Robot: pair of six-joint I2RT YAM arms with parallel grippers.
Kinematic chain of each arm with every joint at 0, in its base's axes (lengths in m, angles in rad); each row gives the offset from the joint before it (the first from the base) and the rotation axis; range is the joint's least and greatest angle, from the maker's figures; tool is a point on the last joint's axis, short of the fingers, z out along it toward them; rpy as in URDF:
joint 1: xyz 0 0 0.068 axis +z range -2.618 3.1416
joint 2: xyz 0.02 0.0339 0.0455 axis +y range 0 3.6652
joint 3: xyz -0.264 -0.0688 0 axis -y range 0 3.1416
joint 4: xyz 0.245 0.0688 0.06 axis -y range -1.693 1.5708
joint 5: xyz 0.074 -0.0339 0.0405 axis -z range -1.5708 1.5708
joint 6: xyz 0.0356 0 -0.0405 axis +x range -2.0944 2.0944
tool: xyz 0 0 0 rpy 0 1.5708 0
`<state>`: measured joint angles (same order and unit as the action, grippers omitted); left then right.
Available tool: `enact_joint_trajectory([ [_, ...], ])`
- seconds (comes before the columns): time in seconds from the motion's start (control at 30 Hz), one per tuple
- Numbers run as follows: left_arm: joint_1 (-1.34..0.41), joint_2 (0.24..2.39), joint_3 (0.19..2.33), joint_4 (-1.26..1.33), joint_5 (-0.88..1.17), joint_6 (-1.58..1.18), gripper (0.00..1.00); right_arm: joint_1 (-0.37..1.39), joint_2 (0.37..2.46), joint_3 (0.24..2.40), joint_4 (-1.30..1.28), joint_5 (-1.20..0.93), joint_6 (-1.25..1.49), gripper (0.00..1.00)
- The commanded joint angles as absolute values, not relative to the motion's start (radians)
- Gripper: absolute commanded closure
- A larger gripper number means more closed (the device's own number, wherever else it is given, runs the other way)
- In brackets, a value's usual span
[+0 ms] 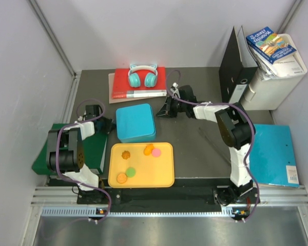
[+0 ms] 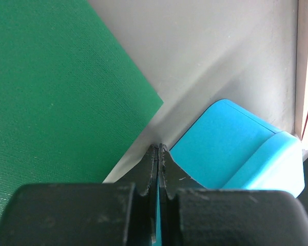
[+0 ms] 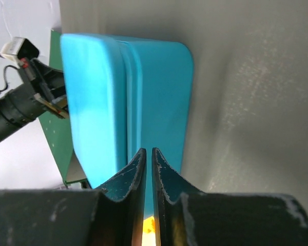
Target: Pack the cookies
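With cookies (image 1: pixel 130 172) loose on the yellow tray (image 1: pixel 164 177), lower centre, the left gripper (image 2: pixel 158 146) pinched together and right gripper (image 3: pixel 148 151) nearly so, both empty, a glancing push may slide the lidded blue box (image 1: pixel 135 122) onto them.

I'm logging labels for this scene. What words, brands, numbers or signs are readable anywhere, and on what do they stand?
Nothing can be read for certain.
Blue book on the white box: cover title, too small to read.
Blue folder: small corner label, too blurred to read.
Both wrist views: no text.
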<state>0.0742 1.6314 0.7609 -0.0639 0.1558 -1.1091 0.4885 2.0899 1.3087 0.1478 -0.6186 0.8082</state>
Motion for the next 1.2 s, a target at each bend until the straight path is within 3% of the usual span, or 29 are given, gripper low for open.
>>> enact_joint_trajectory([
  [0.0, 0.086, 1.623, 0.761, -0.147, 0.083, -1.091, 1.0, 0.512, 1.967, 1.335, 0.164, -0.594, 0.755, 0.91],
  [0.47, 0.136, 1.592, 0.756, -0.115, 0.143, -1.092, 1.0, 0.494, 1.982, 1.261, 0.199, -0.568, 0.782, 0.91],
  [0.73, 0.221, 1.597, 0.64, 0.175, 0.394, -1.132, 1.0, 0.456, 2.013, 1.193, 0.282, -0.612, 0.818, 0.92],
  [1.17, 0.31, 1.615, 0.554, 0.394, 0.656, -1.115, 1.0, 0.439, 2.091, 1.183, 0.385, -0.683, 0.891, 0.92],
])
